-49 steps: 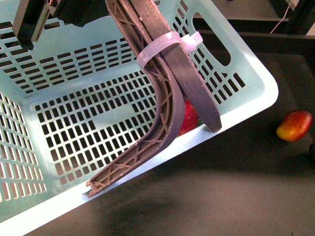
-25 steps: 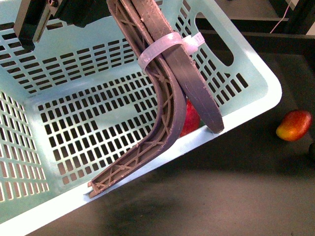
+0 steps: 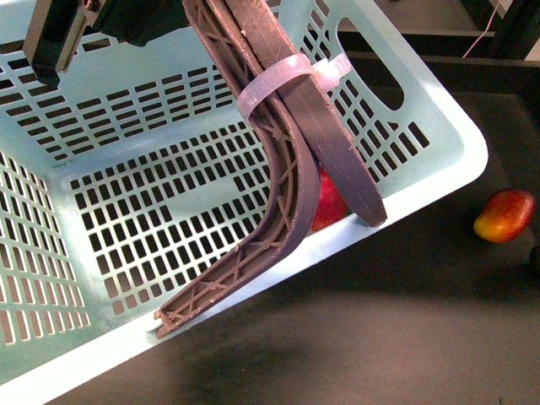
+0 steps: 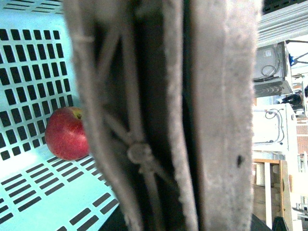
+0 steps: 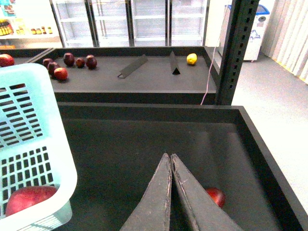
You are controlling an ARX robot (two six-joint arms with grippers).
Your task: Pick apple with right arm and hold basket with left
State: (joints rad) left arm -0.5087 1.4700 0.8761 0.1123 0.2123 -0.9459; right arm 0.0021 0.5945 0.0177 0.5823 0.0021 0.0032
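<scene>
The mint-green basket hangs tilted over the black tray, its brown handles bound by a white zip tie. My left gripper shows at the top left, shut on those handles, which fill the left wrist view. The deep-red apple lies inside the basket against its wall, half hidden by the handles. It shows more fully in the left wrist view and in the right wrist view. My right gripper is shut and empty, low over the tray, to the right of the basket.
A red-to-orange mango-like fruit lies on the black tray right of the basket; a red fruit peeks from behind my right fingers. A far shelf carries dark red fruits and a yellow one. A black post stands behind the tray.
The basket has swung slightly to the right, its near corner edging toward the mango-like fruit. The fruit on the tray has stayed put.
</scene>
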